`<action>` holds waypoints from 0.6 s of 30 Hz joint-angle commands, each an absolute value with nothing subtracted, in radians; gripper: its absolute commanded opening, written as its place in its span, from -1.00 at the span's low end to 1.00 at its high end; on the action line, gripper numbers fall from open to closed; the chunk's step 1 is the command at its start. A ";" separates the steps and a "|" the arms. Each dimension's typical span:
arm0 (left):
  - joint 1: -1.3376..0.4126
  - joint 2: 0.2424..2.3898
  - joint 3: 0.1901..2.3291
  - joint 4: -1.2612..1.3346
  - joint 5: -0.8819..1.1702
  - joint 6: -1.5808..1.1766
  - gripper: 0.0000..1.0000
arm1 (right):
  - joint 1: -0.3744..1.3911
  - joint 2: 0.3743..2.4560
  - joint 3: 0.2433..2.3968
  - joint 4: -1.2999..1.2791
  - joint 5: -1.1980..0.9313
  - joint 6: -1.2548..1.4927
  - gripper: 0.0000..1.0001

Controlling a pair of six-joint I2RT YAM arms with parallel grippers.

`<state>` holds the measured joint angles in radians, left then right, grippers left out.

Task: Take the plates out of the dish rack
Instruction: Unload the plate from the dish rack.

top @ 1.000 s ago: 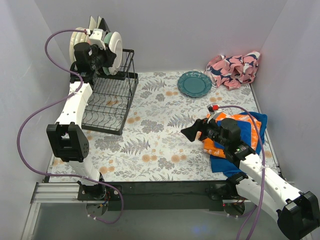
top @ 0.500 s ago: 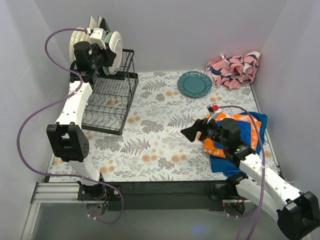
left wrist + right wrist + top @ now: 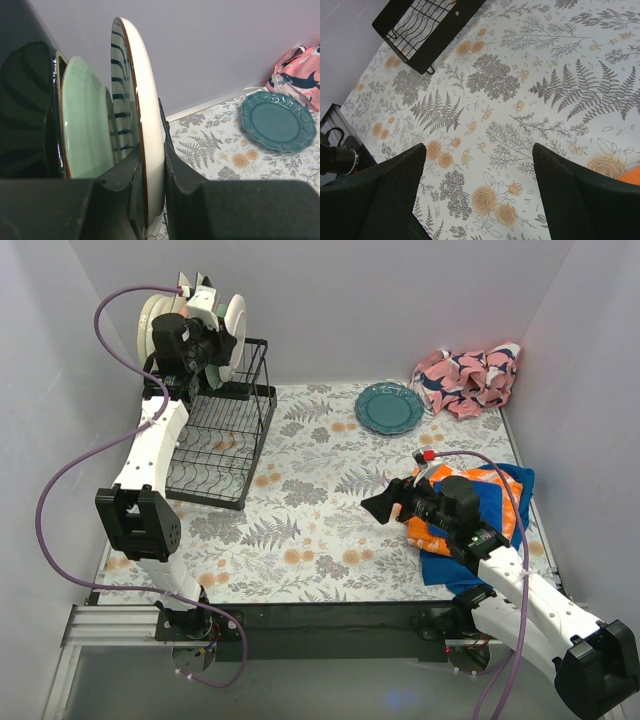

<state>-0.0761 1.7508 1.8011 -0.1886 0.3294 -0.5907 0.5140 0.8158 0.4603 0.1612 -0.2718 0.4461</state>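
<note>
The black wire dish rack [image 3: 225,435] stands at the far left. My left gripper [image 3: 222,340] is up at its top tier, shut on the rim of a cream plate with black stripes [image 3: 233,315], which stands upright. In the left wrist view the two jaws pinch that plate [image 3: 147,115] from both sides, midpoint at the left gripper [image 3: 150,165]. A pale green plate [image 3: 85,120] stands right behind it. Cream plates [image 3: 152,325] stay upright further left. A teal plate [image 3: 389,407] lies flat on the table. My right gripper [image 3: 378,508] hovers open over the tablecloth, empty.
A pink patterned cloth [image 3: 470,377] is bunched in the far right corner. An orange and blue cloth [image 3: 500,495] lies under my right arm. The right wrist view shows the rack's near corner [image 3: 427,25] and floral tablecloth between the right gripper [image 3: 477,170] fingers.
My left gripper has risen a little with the striped plate in it, lifting the plate higher above the rack. The right arm has not moved.
</note>
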 commanded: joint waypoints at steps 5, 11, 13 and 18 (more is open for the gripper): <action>-0.091 1.649 1.867 -0.032 0.426 -0.630 -1.00 | 0.523 0.824 0.477 0.215 -0.272 0.442 0.83; -0.091 1.631 1.898 -0.020 0.488 -0.710 -1.00 | 0.523 0.819 0.476 0.215 -0.272 0.440 0.83; -0.090 1.625 1.894 -0.015 0.500 -0.729 -1.00 | 0.523 0.819 0.476 0.215 -0.272 0.442 0.83; -0.090 1.598 1.894 -0.012 0.529 -0.750 -1.00 | 0.525 0.818 0.477 0.215 -0.273 0.442 0.83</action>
<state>-0.0605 1.7500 1.8095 -0.1818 0.3592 -0.6777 0.5186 0.8227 0.4603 0.1612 -0.2718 0.4461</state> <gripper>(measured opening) 0.146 0.916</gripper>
